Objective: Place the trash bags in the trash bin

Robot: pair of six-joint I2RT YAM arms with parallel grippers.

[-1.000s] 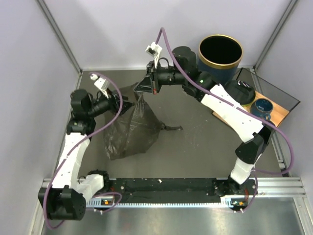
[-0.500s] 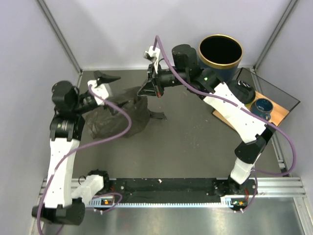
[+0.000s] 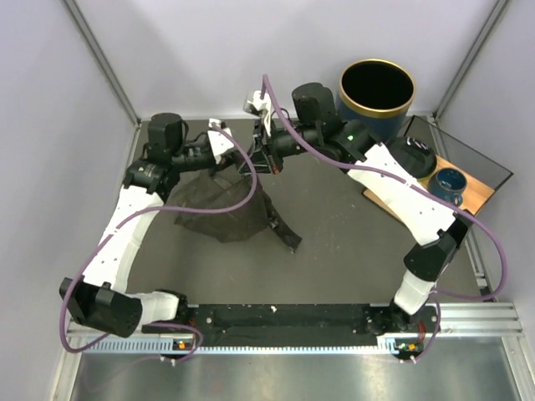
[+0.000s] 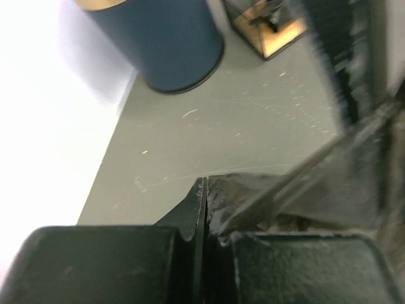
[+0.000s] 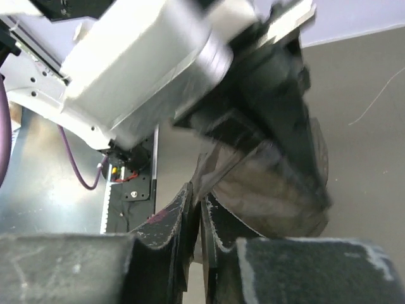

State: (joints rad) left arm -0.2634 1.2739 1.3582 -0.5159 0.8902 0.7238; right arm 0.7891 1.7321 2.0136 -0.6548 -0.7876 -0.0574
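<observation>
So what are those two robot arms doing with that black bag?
They are working together on the trash bag. The left hand and the right hand are both pinched shut on it, close together, and the rest droops onto the table. The trash bin stands at the far right corner, and the bag is not in it yet.

The trash bag (image 3: 224,213) is glossy black film, thin enough to look greyish where light passes through. The trash bin (image 3: 389,125) is dark navy with a gold rim and a black inside. The table (image 3: 343,251) is dull dark grey with faint pale scratches. The left arm (image 3: 125,242) and right arm (image 3: 401,196) are white with black joints and purple cables (image 3: 493,251). The left gripper (image 4: 204,190) and right gripper (image 5: 196,199) are black. A blue mug (image 3: 449,182) sits on a tan wooden board (image 3: 470,200).
</observation>
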